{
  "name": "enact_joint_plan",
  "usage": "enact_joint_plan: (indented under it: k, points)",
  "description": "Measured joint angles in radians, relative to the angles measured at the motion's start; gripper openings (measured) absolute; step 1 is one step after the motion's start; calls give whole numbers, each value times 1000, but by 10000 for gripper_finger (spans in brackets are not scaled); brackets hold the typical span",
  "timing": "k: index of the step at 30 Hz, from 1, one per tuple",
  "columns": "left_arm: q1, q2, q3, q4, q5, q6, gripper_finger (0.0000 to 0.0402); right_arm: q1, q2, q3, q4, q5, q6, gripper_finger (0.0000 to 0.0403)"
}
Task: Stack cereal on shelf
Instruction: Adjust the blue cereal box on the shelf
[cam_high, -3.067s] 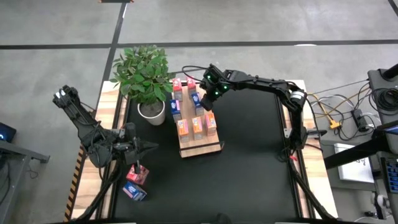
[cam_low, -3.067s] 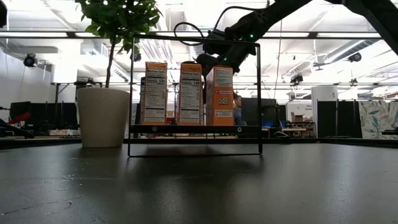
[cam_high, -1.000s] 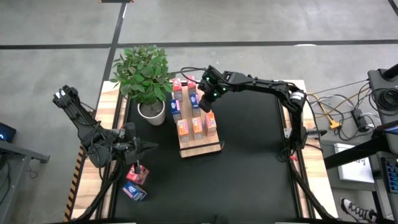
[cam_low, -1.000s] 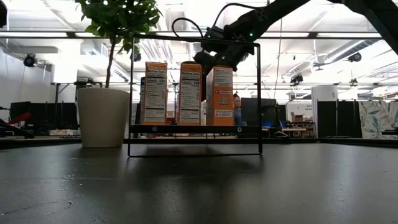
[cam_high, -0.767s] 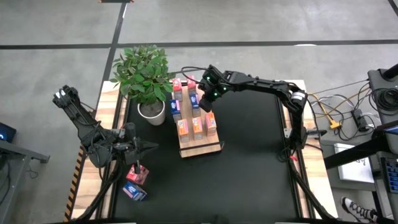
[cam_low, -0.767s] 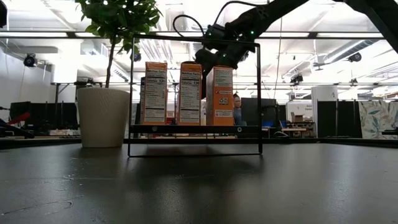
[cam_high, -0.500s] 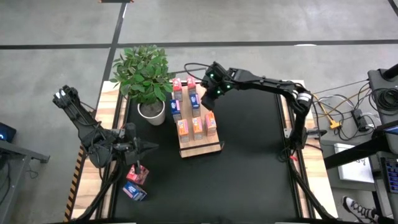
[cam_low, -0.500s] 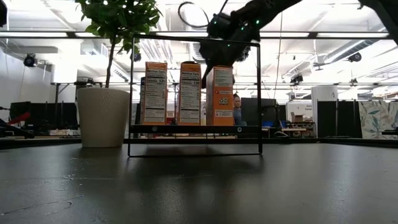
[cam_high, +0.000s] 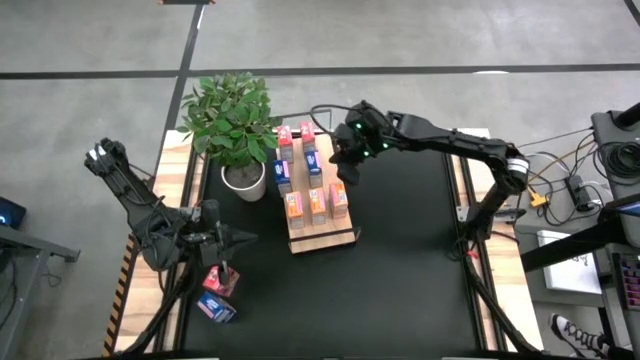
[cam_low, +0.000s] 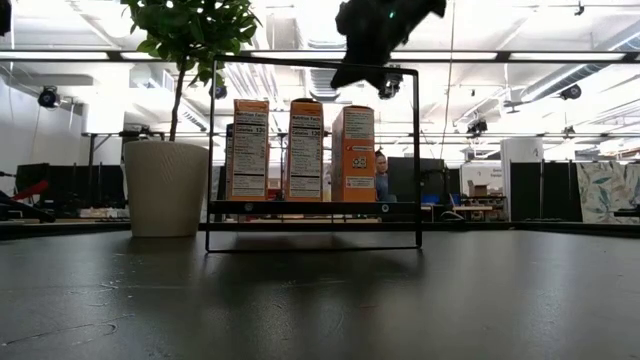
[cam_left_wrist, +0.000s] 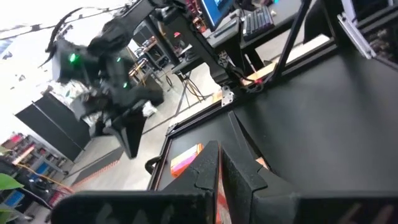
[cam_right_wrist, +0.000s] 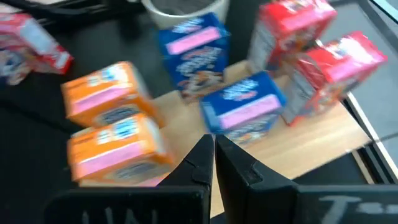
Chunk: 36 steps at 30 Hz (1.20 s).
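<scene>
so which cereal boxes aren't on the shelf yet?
The pink-red box and the blue box on the black tabletop by the left gripper. All the others stand on the shelf.

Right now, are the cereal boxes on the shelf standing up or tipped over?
Standing up. The orange boxes on the shelf rise straight in the low view.

Overhead camera looks down, low one level (both show the shelf)
</scene>
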Motion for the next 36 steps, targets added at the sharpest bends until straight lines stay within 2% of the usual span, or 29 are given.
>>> enact_joint_plan:
  k: [6, 8, 11, 13, 17, 22, 26, 30, 36]
  points:
    - [1, 34, 33, -13, -13, -42, 0, 95, -75, -65, 31, 54, -21, 9]
    - [1, 47, 33, -25, -70, -43, 0, 124, -96, -89, 38, 74, -24, 9]
    - [9, 63, 25, -33, -226, -60, 0, 158, -122, -131, 71, 85, -26, 9]
    - [24, 70, 20, -75, -268, -81, 0, 173, -137, -157, 87, 86, -31, 9]
    - [89, 73, 19, -191, -212, -199, 0, 189, -151, -200, 126, 87, -36, 9]
    - [247, 75, 15, -296, -52, -321, 0, 189, -154, -233, 140, 87, -30, 9]
    - [392, 87, 12, -313, 50, -333, 0, 189, -153, -262, 163, 87, -29, 9]
    - [522, 107, 11, -349, 107, -333, 0, 189, -153, -281, 184, 87, -32, 9]
    - [650, 141, -2, -371, 120, -303, 0, 188, -153, -283, 192, 87, -62, 9]
